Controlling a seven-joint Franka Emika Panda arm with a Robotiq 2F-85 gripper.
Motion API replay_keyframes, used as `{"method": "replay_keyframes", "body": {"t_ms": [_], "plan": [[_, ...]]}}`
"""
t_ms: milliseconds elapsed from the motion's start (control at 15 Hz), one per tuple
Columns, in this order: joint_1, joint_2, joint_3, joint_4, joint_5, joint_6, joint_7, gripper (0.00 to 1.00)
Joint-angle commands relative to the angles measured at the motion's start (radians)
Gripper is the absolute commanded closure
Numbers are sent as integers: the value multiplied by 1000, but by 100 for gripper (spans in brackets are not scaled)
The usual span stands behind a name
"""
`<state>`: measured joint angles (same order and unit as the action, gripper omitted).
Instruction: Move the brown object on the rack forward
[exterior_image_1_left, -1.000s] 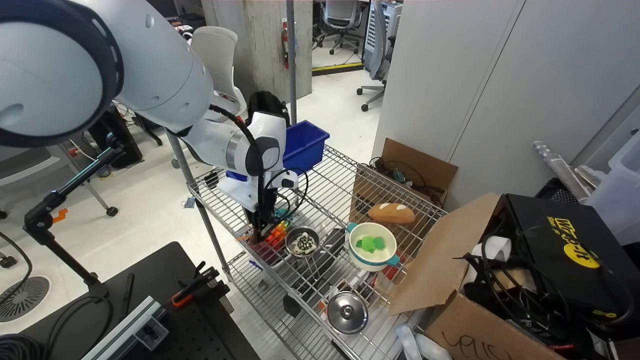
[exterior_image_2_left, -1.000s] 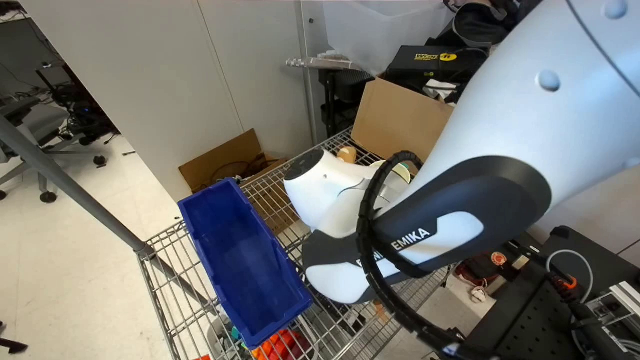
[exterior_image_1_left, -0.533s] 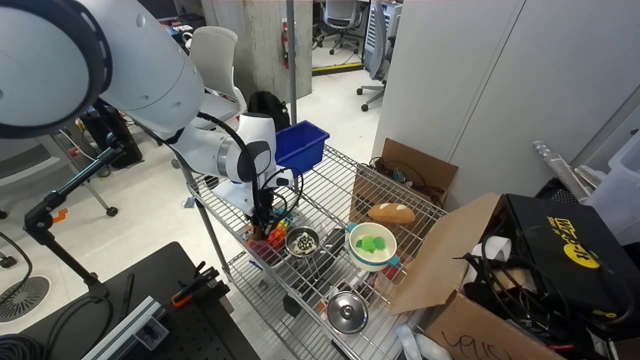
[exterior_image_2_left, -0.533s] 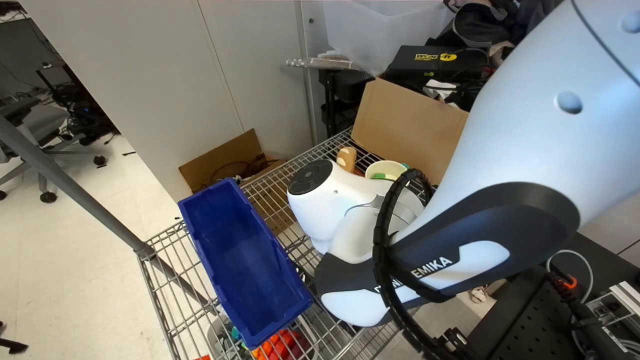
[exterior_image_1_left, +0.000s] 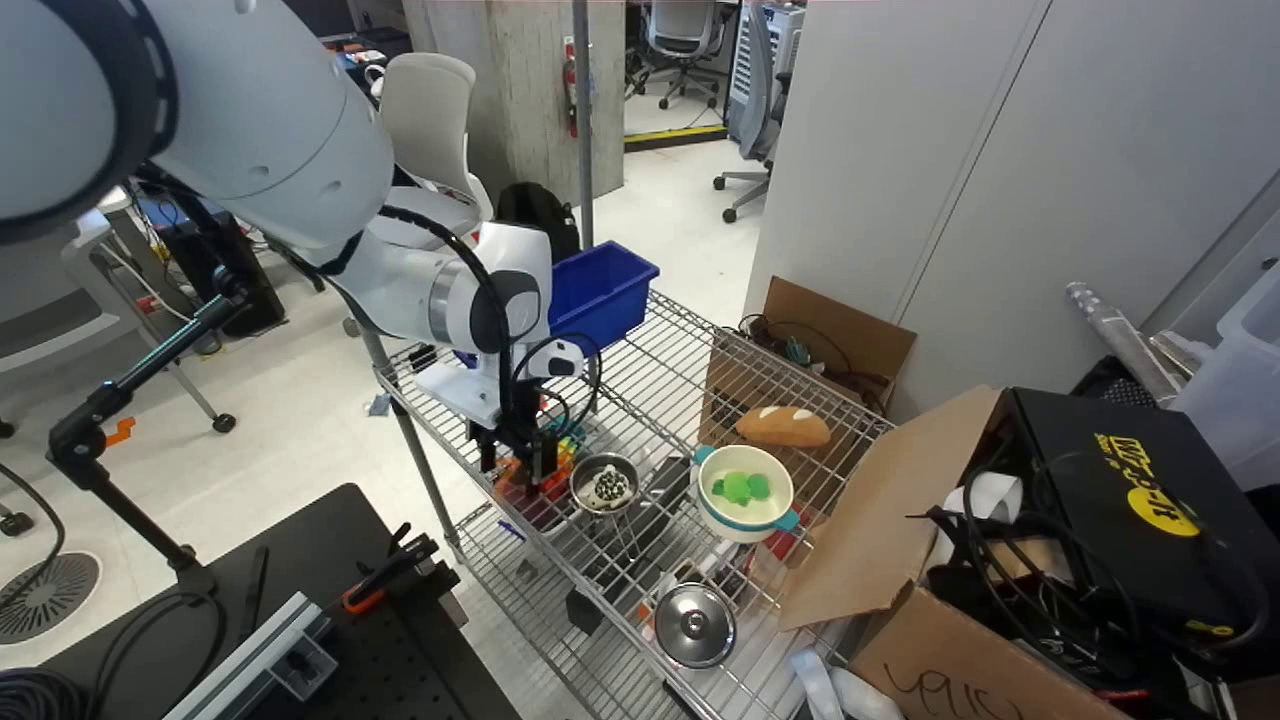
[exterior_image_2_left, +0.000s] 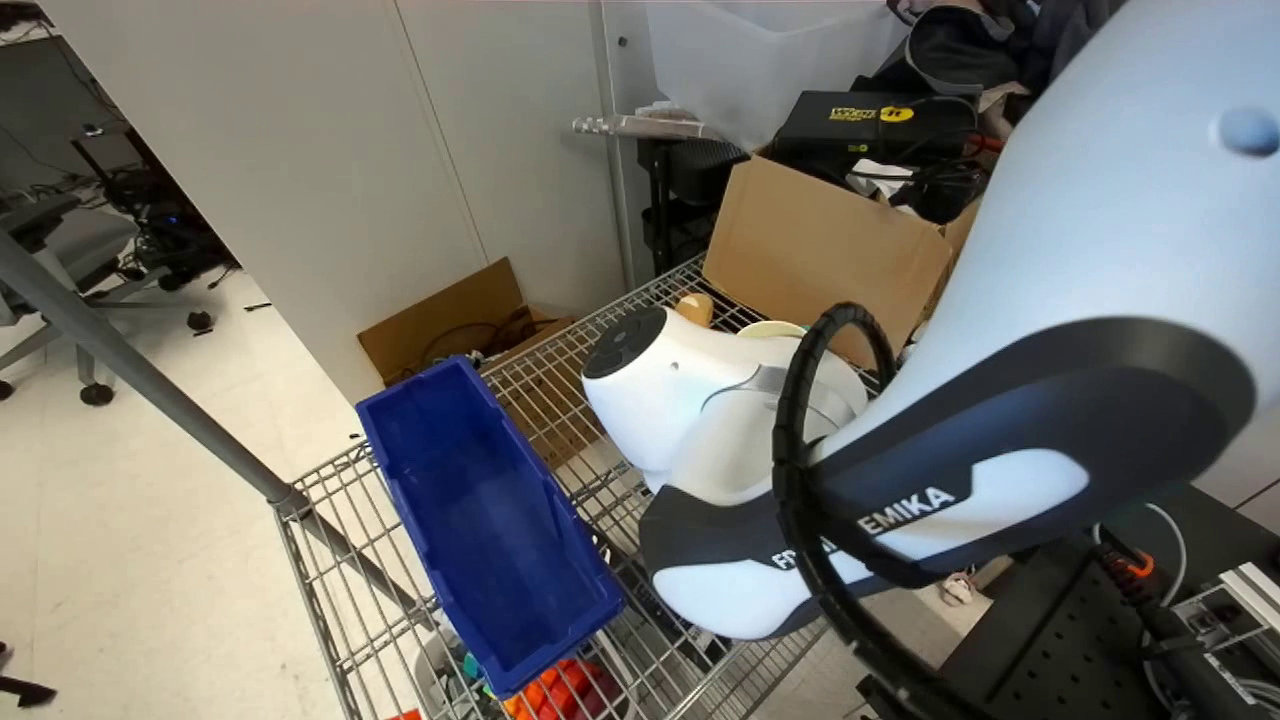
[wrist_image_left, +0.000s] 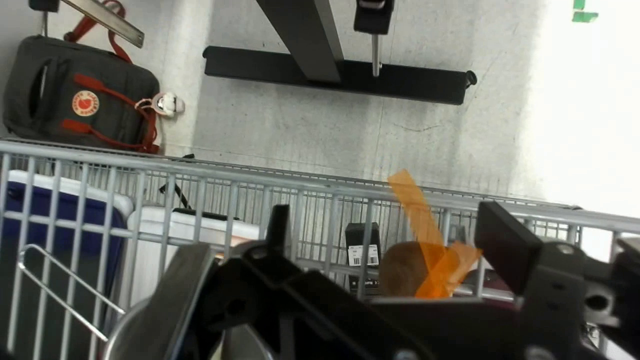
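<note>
Brown thing (wrist_image_left: 397, 270): on top of the rack (wrist_image_left: 320, 187), at the long edge facing the black table (exterior_image_1_left: 430, 660); orange strips (wrist_image_left: 419, 215) lie over part of it, one running out across the edge rail.
Gripper (wrist_image_left: 390, 235): over that same edge, fingers downward.
Jaws: parted wide, the brown thing between the fingers, a gap showing in the wrist view.
Pan (exterior_image_1_left: 597, 465): just beside the gripper, a speckled item inside.
Lid (exterior_image_1_left: 694, 625): farther along, just inside the same edge.
Bowl (exterior_image_1_left: 745, 515): between pan and bread, green pieces inside.
Bread (exterior_image_1_left: 783, 426): near the opposite long edge.
Bin (exterior_image_1_left: 612, 315): blue, by the wall-side corner post (exterior_image_1_left: 584, 150), in both exterior views.
Box (exterior_image_1_left: 870, 500): at the end away from the bin.
Arm (exterior_image_2_left: 1150, 220): in an exterior view, hides gripper and brown thing.
</note>
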<state>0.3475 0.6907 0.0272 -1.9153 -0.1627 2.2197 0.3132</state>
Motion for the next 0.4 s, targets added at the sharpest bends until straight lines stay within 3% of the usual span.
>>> {"method": "replay_keyframes", "body": {"t_ms": [0,333], "plan": [[-13,-25,9,-5,-5,-19,4,1],[-31,-117,13,-57,-6,-43,3,0]]}}
